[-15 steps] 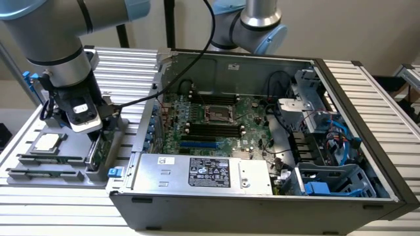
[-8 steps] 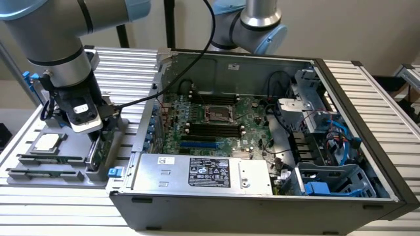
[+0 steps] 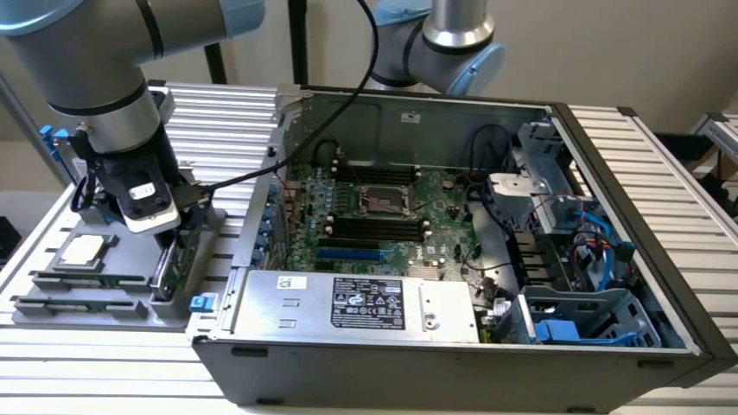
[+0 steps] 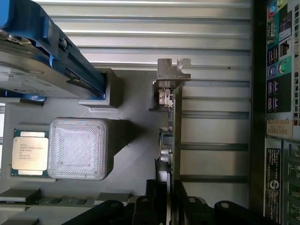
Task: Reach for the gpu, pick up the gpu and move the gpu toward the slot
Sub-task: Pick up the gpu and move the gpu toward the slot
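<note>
Over the grey parts tray (image 3: pixel 69 298) on the exterior view's left, beside the open computer case (image 3: pixel 461 363), the arm stands almost upright with its wrist pointing straight down and a black cable looping off it toward the case. The gripper (image 3: pixel 162 235) is low over the tray's case-side edge, where the gpu (image 3: pixel 172 264) stands on its long edge in a holder as a thin green strip. From this side the motherboard (image 3: pixel 381 212) and the silver power supply (image 3: pixel 358 303) lie inside the case, and a processor chip (image 3: pixel 83 251) rests on the tray. The wrist view looks straight down the card: the gpu (image 4: pixel 174 126) runs edge-on away from the camera, its silver bracket (image 4: pixel 172 70) at the far end, and the gripper (image 4: pixel 169 199) straddles its near end. Whether the gripper has clamped the card or merely brackets it cannot be told. This view also brings out the hard drive (image 4: pixel 42 61) with blue rails, a translucent white block (image 4: pixel 79 149) beside the processor chip (image 4: pixel 29 152), and the case's rear port panel (image 4: pixel 279 70) just past the card across the slatted table (image 4: pixel 211 28).
</note>
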You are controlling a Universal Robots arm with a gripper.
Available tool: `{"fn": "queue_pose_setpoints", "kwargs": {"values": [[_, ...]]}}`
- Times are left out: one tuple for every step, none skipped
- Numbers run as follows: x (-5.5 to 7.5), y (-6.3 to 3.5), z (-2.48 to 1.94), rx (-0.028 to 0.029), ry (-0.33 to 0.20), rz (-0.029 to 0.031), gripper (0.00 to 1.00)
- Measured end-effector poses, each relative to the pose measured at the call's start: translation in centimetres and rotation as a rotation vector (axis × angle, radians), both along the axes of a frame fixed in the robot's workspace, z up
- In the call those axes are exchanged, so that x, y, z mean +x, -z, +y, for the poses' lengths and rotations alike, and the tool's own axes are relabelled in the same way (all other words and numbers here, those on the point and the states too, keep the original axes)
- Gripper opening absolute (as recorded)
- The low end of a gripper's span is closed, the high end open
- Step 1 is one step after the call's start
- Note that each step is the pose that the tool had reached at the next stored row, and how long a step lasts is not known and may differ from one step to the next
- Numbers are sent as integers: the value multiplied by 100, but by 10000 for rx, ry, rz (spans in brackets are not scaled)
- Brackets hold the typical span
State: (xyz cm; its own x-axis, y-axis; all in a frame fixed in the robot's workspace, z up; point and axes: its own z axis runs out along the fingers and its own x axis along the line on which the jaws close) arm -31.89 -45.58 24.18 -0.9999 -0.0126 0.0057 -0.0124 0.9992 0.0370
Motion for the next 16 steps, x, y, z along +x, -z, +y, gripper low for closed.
{"fn": "queue_pose_setpoints", "kwargs": {"values": [[0,0,0,0,0,0,26],[0,0,0,0,0,0,26],[0,0,0,0,0,0,26],[0,0,0,0,0,0,26],[0,0,0,0,0,0,26],[0,0,0,0,0,0,26],[0,0,0,0,0,0,26],[0,0,0,0,0,0,26],[0,0,0,1,0,-1,26],[0,-1,0,6,0,-2,26],[0,-6,1,12,0,-4,26],[0,-17,0,15,1,-3,26],[0,-31,0,16,1,-1,26],[0,-50,0,18,0,1,26],[0,-70,0,21,0,1,26],[0,-92,0,25,0,1,26]]}}
